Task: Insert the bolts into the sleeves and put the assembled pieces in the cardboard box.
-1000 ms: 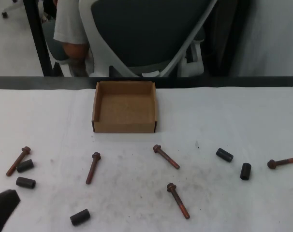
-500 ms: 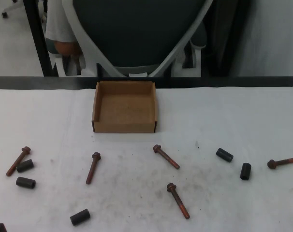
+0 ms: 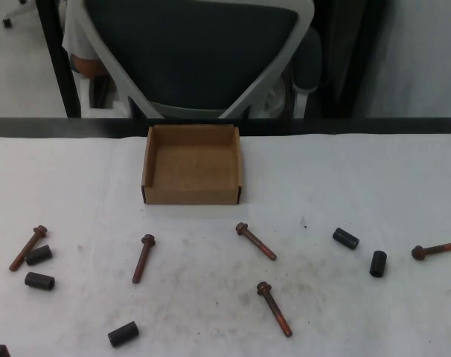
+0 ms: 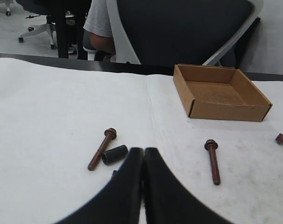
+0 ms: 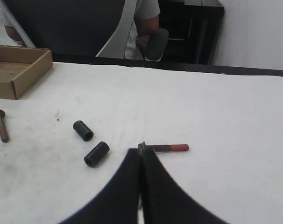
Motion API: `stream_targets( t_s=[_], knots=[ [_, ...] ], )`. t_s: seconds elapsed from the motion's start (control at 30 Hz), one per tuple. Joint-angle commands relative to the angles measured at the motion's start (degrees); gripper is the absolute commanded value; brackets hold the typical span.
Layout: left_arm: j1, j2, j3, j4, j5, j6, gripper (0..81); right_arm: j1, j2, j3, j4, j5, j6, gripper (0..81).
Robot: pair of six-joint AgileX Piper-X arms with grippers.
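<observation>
The left fingers [image 4: 127, 186] are pressing flat against each other, gripping nothing and hanging well above the surface [image 4: 48, 102]. Just past their tips a sleeve [image 4: 115, 154] is lying just beside a bolt [image 4: 100, 149], the 2 not joined. A second bolt [image 4: 212, 161] is lying farther out, toward the cardboard box [image 4: 225, 111].

The right fingers [image 5: 125, 186] are likewise pressing together on nothing, pointing at a red-tipped bolt [image 5: 162, 147]. 2 loose sleeves, the nearer sleeve [image 5: 96, 154] and the farther sleeve [image 5: 83, 130], are lying off to one side of it.

In the high view, 5 bolts and 5 sleeves are lying scattered over the surface. Among them are the middle bolt [image 3: 255, 240], the front bolt [image 3: 274, 308] and the front sleeve [image 3: 123, 334]. None of the bolts is sitting inside a sleeve, and the cardboard box is holding no assembled piece.

Judging from this, the task is only just starting: all 5 insertions and all 5 placements are waiting to be done. The left-side sleeve and bolt are looking like the handiest first pair.
</observation>
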Motion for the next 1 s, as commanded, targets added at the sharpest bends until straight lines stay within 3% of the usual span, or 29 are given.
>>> stream_targets(
  t_s=[0.0,0.1,0.27,0.5,0.77,0.97],
  knots=[
    [-0.34,0.15,-0.78,-0.04,8.22,-5.42,0.8,0.16,0.37,-0.54,0.93,-1.36,6.99,0.3],
    [-0.34,0.15,-0.78,-0.30,18.33,-8.01,0.8,0.16,0.37,-0.54,0.93,-7.30,13.78,0.3],
    [-0.34,0.15,-0.78,-0.85,28.00,-11.04,0.8,0.16,0.37,-0.54,0.77,-22.45,14.75,0.3],
    [-0.89,0.15,-0.78,-0.35,28.99,-17.65,0.8,0.16,0.37,-0.54,0.77,-29.85,17.70,0.3],
    [-5.82,0.15,-0.78,-0.35,29.83,-23.67,0.8,0.16,0.37,-0.54,0.77,-29.90,17.78,0.3],
    [-9.14,5.95,-5.01,0.07,24.91,-22.63,0.8,0.16,0.37,-0.54,0.77,-29.90,17.78,0.3]
  ],
)
